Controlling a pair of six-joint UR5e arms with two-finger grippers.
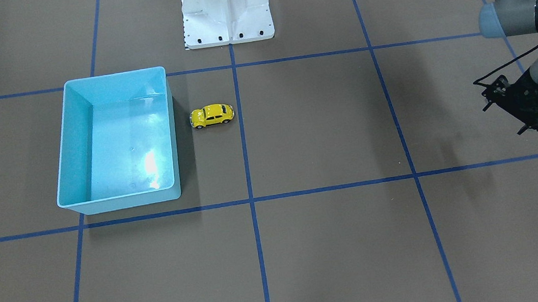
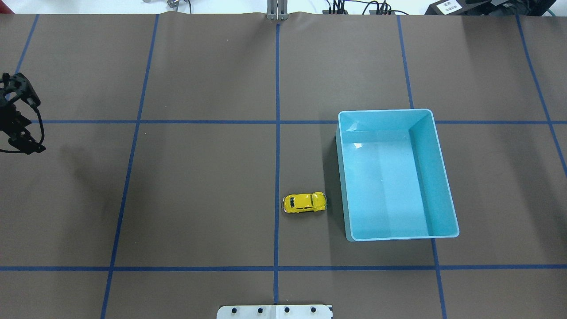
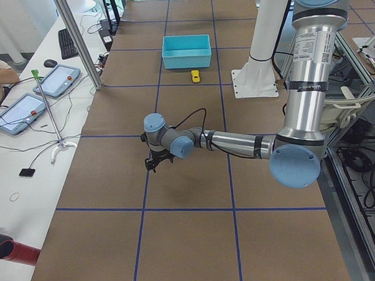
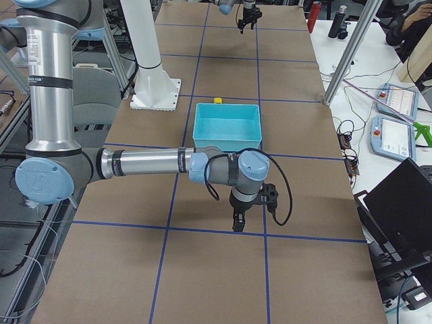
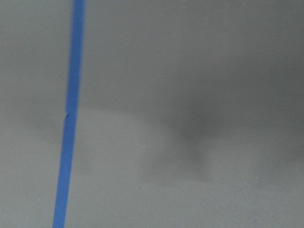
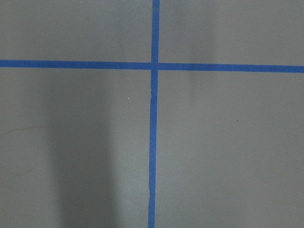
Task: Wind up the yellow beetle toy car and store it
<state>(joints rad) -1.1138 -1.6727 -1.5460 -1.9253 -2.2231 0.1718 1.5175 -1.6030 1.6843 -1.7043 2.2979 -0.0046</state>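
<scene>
The yellow beetle toy car (image 1: 212,115) stands on its wheels on the brown table, just beside the light-blue bin (image 1: 121,205) and apart from it. It also shows in the overhead view (image 2: 304,203), left of the bin (image 2: 385,111). The bin holds nothing. My left gripper (image 1: 518,107) hovers far from the car at the table's side, also seen overhead (image 2: 17,115); its fingers point down and are open. My right gripper (image 4: 236,223) shows only in the right side view, in front of the bin, open.
The white robot pedestal (image 1: 227,17) stands behind the car. Blue tape lines (image 2: 277,133) cross the brown table. Tablets and cables lie on the white side desk (image 3: 24,110). Both wrist views show only bare table and tape.
</scene>
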